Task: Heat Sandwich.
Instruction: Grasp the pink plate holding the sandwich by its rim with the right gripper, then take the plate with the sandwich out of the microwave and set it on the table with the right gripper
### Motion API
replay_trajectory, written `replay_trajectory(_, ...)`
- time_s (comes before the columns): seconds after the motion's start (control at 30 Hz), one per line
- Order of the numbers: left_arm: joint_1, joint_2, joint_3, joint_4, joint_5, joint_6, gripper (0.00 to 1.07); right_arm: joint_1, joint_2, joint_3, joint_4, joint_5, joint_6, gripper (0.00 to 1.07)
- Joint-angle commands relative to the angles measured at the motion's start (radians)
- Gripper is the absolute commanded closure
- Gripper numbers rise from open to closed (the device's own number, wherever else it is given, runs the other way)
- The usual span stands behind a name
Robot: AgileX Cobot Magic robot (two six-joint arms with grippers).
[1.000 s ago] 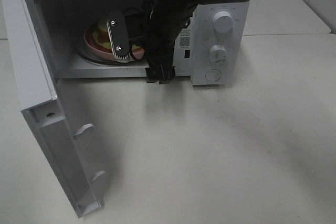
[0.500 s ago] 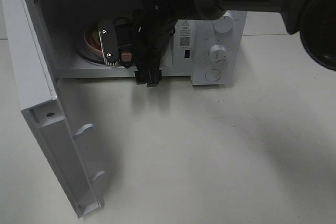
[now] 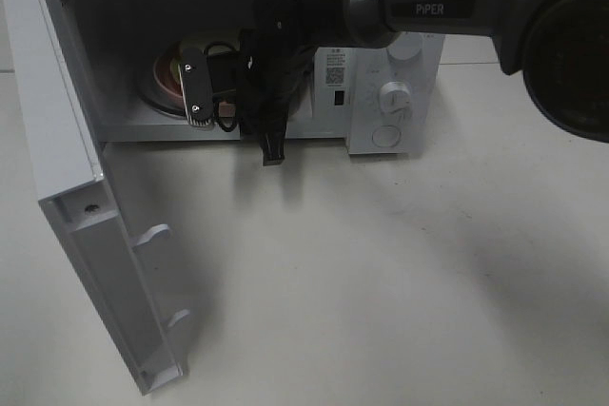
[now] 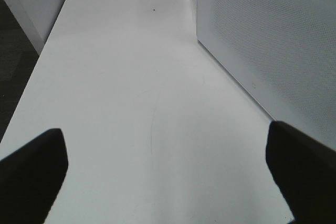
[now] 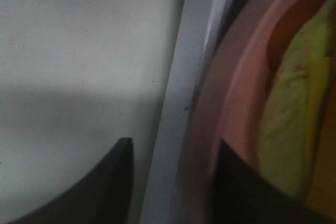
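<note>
Currently, right gripper (image 5: 174, 142) at pink plate (image 5: 212, 98) rim beside sandwich (image 5: 294, 103) in microwave (image 3: 362, 125), its closure unclear, left gripper (image 4: 167, 142) spread above table (image 4: 131, 77)

My right arm (image 3: 447, 7) reaches out, wrist bent down, with only a narrow gap at the right gripper (image 5: 173, 182). My left gripper (image 4: 168, 177) has its jaws wide apart.

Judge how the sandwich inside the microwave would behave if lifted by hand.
Probably soft and floppy: the sandwich shows leafy yellow-green filling. Its layers may well slide apart, so lifting the pink plate seems safer.
</note>
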Motion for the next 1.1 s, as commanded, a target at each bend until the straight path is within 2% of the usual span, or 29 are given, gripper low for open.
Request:
replay_trajectory(0.03,0.004,-0.022,0.003,-0.002,-0.009,-0.004,0.09,0.005,0.001,-0.001,0.008,0.058,0.032,1.07)
replay_trajectory(0.53,0.004,-0.022,0.003,-0.002,-0.009,-0.004,0.09,0.005,-0.029,0.001,0.008,0.092,0.034,1.07)
replay_trajectory(0.87,0.004,-0.022,0.003,-0.002,-0.009,-0.004,0.09,0.005,-0.091,0.009,0.021,0.135,-0.055,1.07)
replay_trajectory(1.1,0.004,-0.022,0.003,-0.002,-0.009,-0.003,0.09,0.005,-0.193,0.175,0.061,0.069,-0.22,1.07)
